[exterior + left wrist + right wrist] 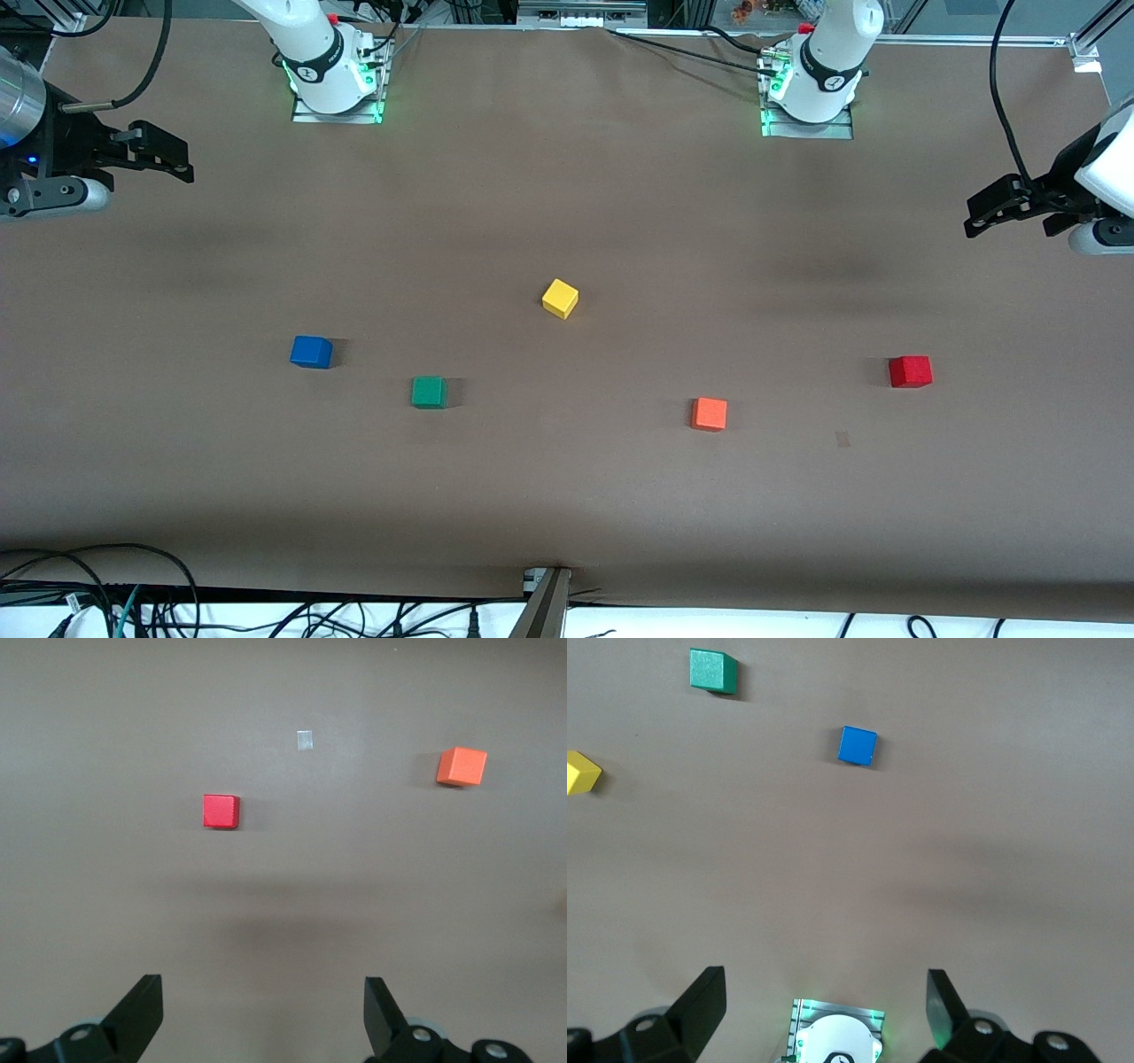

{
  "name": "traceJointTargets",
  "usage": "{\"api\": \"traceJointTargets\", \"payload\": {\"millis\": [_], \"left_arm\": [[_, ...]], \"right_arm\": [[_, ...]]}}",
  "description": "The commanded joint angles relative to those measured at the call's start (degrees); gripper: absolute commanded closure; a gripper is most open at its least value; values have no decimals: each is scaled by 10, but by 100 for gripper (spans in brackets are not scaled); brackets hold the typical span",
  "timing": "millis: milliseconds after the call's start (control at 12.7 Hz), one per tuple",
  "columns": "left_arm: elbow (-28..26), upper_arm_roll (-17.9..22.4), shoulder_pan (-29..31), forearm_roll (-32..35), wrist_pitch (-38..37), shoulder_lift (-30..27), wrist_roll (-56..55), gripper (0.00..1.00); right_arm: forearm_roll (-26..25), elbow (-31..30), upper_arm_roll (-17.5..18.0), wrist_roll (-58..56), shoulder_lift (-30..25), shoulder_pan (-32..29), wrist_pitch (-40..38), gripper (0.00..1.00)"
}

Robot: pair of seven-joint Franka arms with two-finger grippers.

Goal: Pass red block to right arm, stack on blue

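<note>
The red block [910, 371] lies on the brown table toward the left arm's end; it also shows in the left wrist view [221, 811]. The blue block [311, 352] lies toward the right arm's end and shows in the right wrist view [858, 745]. My left gripper [973, 220] hangs open and empty over the table's edge at the left arm's end, apart from the red block; its jaws stand wide in its wrist view [264, 1001]. My right gripper [182, 161] hangs open and empty over the right arm's end [826, 997], apart from the blue block.
A green block [429, 392] lies beside the blue one, a yellow block [560, 299] near the middle, and an orange block [709, 414] beside the red one. A small tape patch [842, 438] lies near the orange block. The arm bases [335, 84] stand along the table's edge farthest from the front camera.
</note>
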Motion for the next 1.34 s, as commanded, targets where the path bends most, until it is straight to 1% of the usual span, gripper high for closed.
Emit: {"api": "traceJointTargets", "payload": {"millis": [0,315,708,787,866,944,1102,1259], "left_arm": [[-2,3,0,0,-5,-2,10,0],[-2,-4,-5,44,-8,2,12,0],[-2,-3,0,47,-9,7,12,0],[-2,-3,0,61,-9,11,13,0],[-1,-4,-1,92,-10,15,14,0],[-2,-4,-1,102,-10,15,21,0],[-2,2,2,103,-13,15,58,0],[1,4,18,96,-13,13,68,0]], "right_arm": [[-2,-1,2,-8,-5,-5,2,0],[-2,-1,2,-8,-5,-5,2,0],[-1,-1,2,-8,-5,-5,2,0],[-1,-1,2,-8,-5,-5,2,0],[-1,-1,2,-8,-5,-5,2,0],[-1,-1,2,-8,-5,-5,2,0],[-1,-1,2,-8,-5,-5,2,0],[-1,-1,2,-8,-5,-5,2,0]]}}
